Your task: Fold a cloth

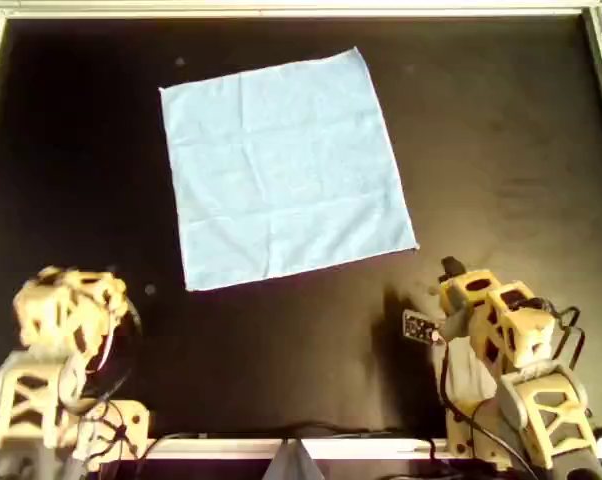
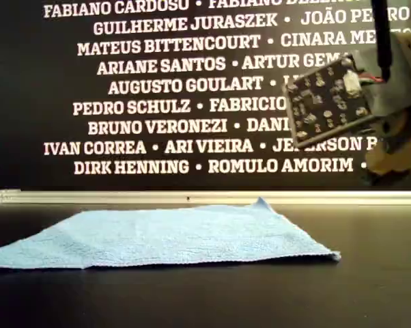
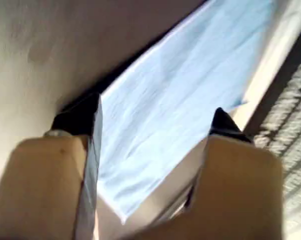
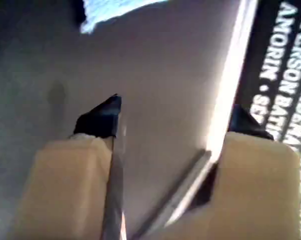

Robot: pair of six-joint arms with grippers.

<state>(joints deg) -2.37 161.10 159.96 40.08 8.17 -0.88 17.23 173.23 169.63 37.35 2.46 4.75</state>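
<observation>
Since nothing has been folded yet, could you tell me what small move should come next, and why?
Probably lower both arms toward the near corners of the cloth. It lies flat and unfolded on the dark table, touched by neither arm. The left end effector and right end effector both stand open and empty, above the table on the near side of the cloth, so approaching comes before any pinch.

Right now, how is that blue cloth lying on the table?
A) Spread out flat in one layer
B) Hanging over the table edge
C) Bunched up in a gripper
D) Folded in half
A: the cloth lies open as a full square on the dark table in the overhead view, with all four corners showing, and both arms sit back from it, not touching it.
</observation>
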